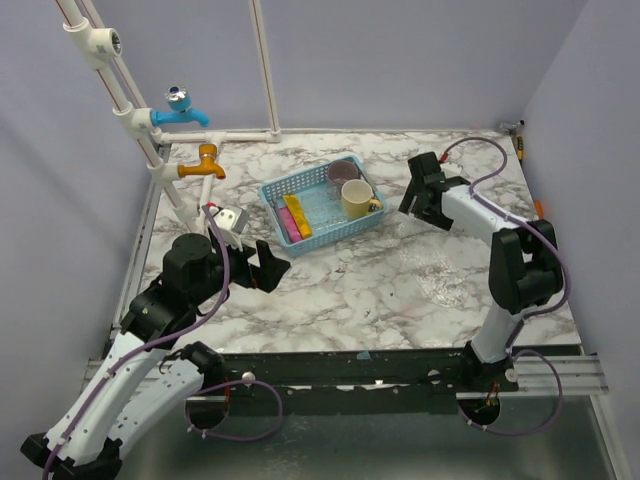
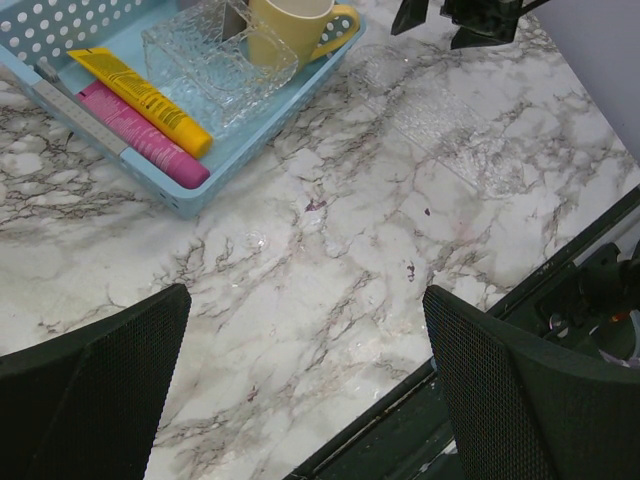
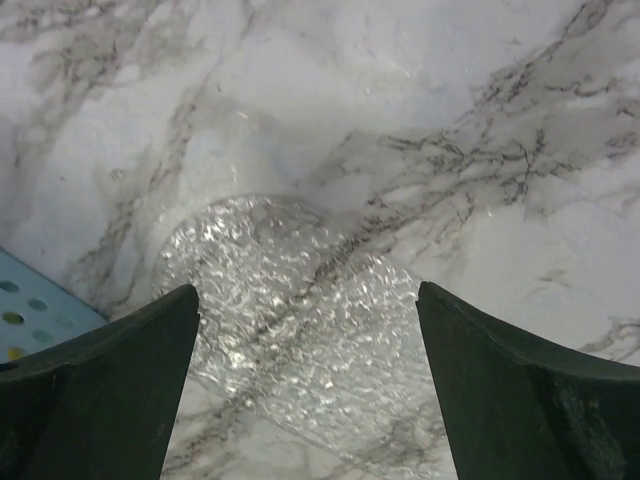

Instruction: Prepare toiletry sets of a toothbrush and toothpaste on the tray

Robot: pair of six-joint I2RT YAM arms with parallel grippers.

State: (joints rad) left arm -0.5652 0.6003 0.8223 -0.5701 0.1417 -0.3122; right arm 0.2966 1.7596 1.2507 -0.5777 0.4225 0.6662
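Note:
The yellow toothpaste (image 2: 140,95) and the pink toothpaste (image 2: 140,135) lie side by side in the blue basket (image 2: 185,197), at the table's middle in the top view (image 1: 275,193). A pale slim strip lies beside the pink tube; I cannot tell if it is a toothbrush. The clear textured tray (image 3: 290,310) lies flat on the marble right of the basket (image 1: 437,265). My left gripper (image 1: 275,268) is open and empty over bare marble in front of the basket (image 2: 305,330). My right gripper (image 1: 420,208) is open and empty just above the tray (image 3: 305,390).
A cream mug (image 1: 357,198), a mauve cup (image 1: 342,172) and a clear glass holder (image 2: 215,60) also sit in the basket. Blue and orange taps (image 1: 185,112) on white pipes stand at the back left. The table's black front rail (image 2: 420,400) is near.

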